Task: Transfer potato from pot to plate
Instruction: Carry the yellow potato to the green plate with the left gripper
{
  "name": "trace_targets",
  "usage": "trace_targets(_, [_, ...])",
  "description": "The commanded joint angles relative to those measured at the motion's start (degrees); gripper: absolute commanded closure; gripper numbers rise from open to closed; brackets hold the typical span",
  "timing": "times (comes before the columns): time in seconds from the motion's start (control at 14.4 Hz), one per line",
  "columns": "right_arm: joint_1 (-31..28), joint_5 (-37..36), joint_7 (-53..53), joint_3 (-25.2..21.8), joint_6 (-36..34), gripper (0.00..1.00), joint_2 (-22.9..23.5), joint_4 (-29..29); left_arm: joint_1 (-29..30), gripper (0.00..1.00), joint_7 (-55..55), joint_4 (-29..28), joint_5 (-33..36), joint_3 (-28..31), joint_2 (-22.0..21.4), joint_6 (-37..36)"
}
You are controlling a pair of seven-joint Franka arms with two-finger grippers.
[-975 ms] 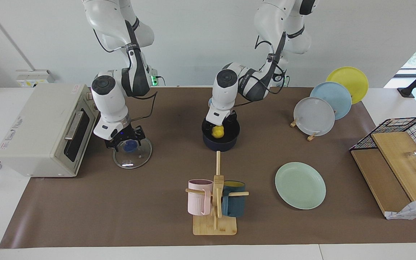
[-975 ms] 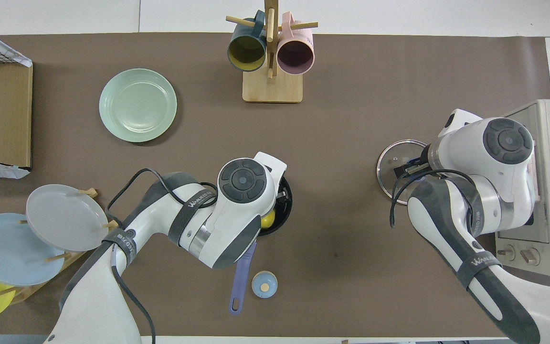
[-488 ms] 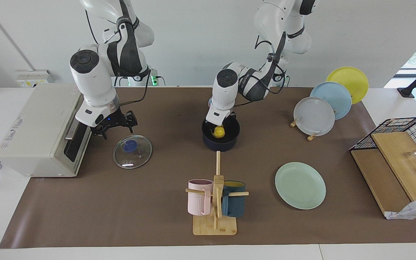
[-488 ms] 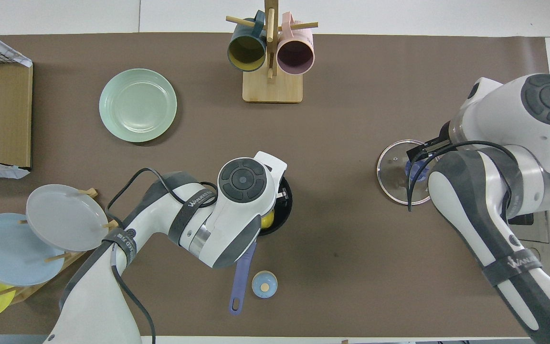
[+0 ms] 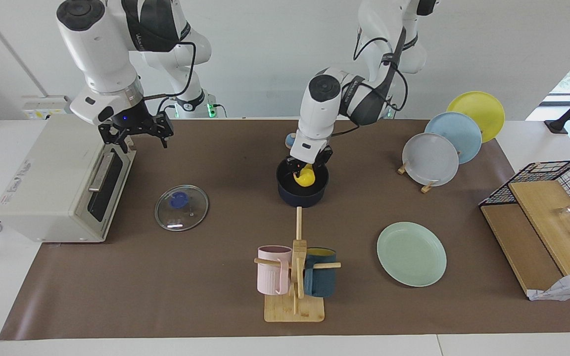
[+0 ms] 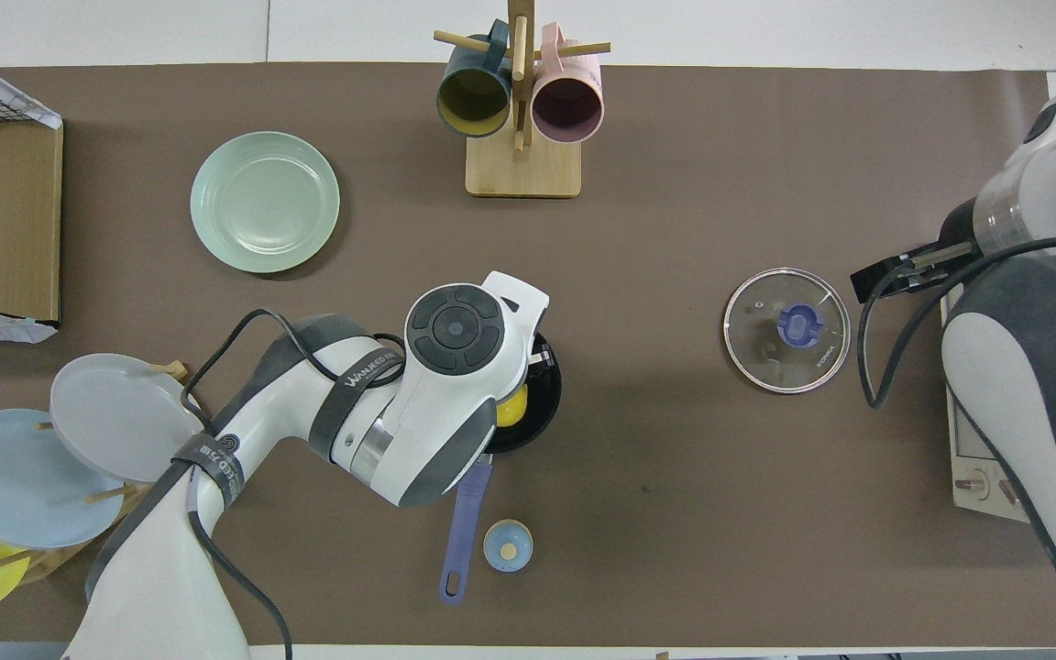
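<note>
Left end effector (image 5: 308, 166), potato (image 5: 306, 176) seemingly higher

potato (image 5: 306, 176) in pot (image 5: 302, 195), plate (image 5: 411, 253) farther from robots, toward left arm's end

Mat between pot (image 5: 301, 190) and plate (image 5: 411, 253) is bare; mug rack (image 5: 295, 277) stands beside that path.

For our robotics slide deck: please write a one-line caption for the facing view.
Left claw grips the yellow potato at the navy pot's mouth; the mint-green plate waits.
</note>
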Motion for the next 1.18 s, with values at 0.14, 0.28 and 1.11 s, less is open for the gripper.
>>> trace_targets(0.14, [-2.92,-0.27,1.03,0.59,-7.17,0.0,1.12,5.37,14.1,1.0,13.86,13.31,-0.73,-0.1,0.44,-12.68])
trace_targets(0.28, [-3.18,-0.18,1.47,0.94,-7.01,0.0,0.42,4.24,19.99,1.0,22.21,13.68,-0.73,-0.02,1.14,-10.69])
trace_targets(1.11, [-6.52,0.43,4.46,0.59,-3.49,0.0,-1.26,1.77,28.46,1.0,39.74,14.03,2.6,0.07,18.99,15.69])
